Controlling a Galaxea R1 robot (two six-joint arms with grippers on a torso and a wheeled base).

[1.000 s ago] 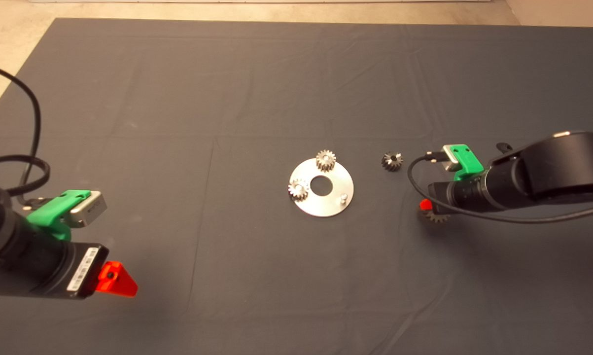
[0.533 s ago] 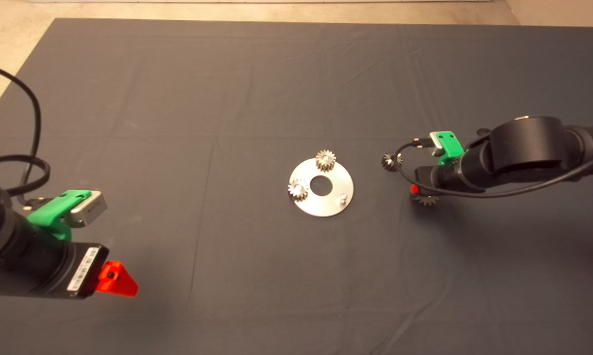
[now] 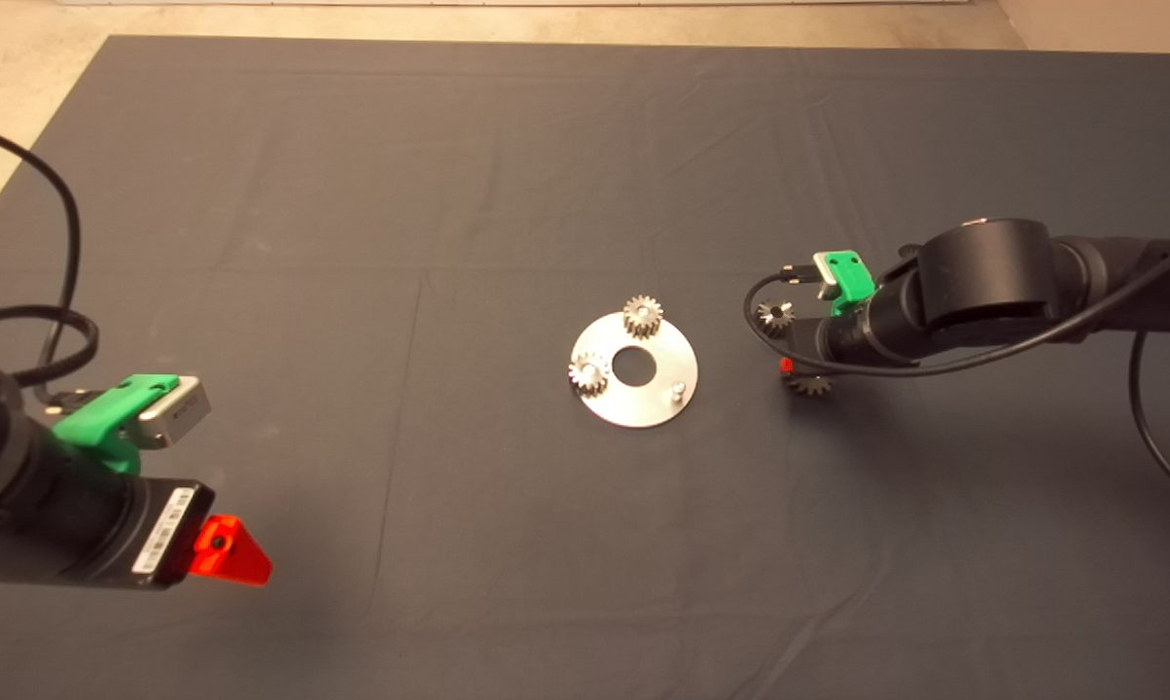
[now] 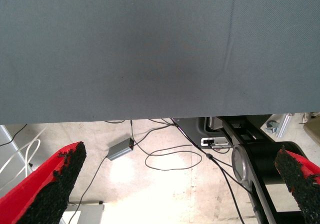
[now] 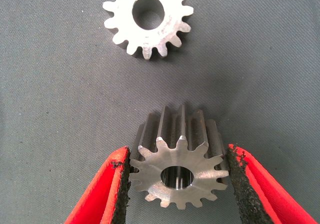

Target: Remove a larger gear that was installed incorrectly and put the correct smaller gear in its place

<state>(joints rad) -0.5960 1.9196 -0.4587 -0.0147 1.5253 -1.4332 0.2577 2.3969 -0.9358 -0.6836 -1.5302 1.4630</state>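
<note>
The right hand [image 5: 178, 156] is clenched on the small dark-grey steel toothed gear [image 5: 175, 176], pads against its teeth — hard, smooth, rather heavy, so it may slip. The left hand [image 3: 232, 556] waits open, low at the table's left.

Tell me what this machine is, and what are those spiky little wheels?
It is a robot with two black arms, and each arm ends in a claw with two red fingers. One picture looks down from above the dark mat. The other two come from cameras on the wrists.

The spiky wheels are metal gears. Two pale gears sit on a round silver plate, next to a bare peg.

The right claw pinches the smaller gear between its pads, a little to the right of the plate. The larger gear lies on the mat close by.

The left claw waits open and empty at the lower left.
</note>
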